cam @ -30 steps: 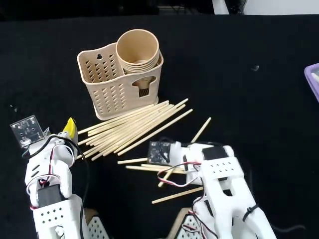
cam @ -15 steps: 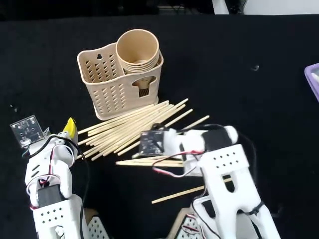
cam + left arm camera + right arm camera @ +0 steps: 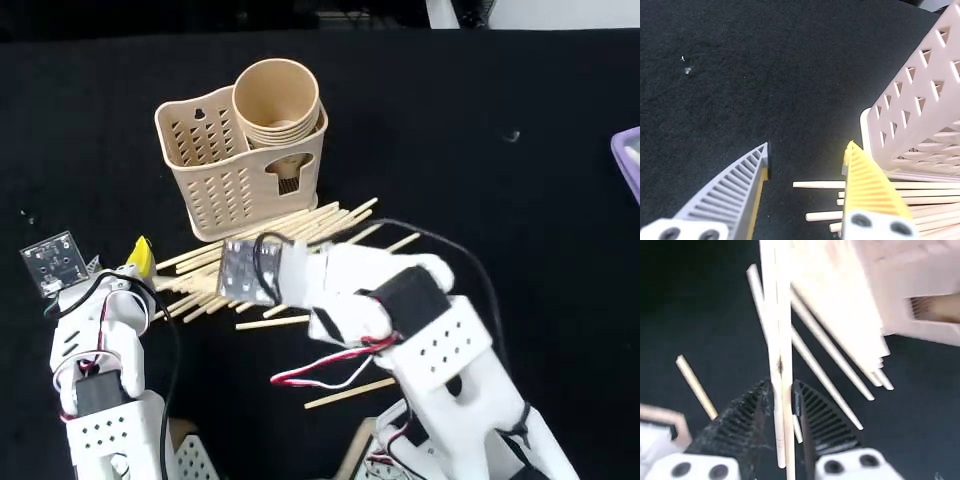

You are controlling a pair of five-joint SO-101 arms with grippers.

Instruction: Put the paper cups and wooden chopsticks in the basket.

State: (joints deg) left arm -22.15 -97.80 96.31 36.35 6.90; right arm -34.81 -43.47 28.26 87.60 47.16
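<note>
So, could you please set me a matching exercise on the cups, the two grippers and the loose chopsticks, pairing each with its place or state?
1 cups
2 left gripper
3 right gripper
4 loose chopsticks

a open
b lying on the table
c stacked in the basket
d shut on held chopsticks

Pairs: 1c, 2a, 3d, 4b.

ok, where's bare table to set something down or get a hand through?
Widest bare table: right of the basket, out to the purple bin. Also left of the basket, beyond the left gripper. Crowded: the chopsticks piled between basket and arms, with the right gripper shut on some.
</note>
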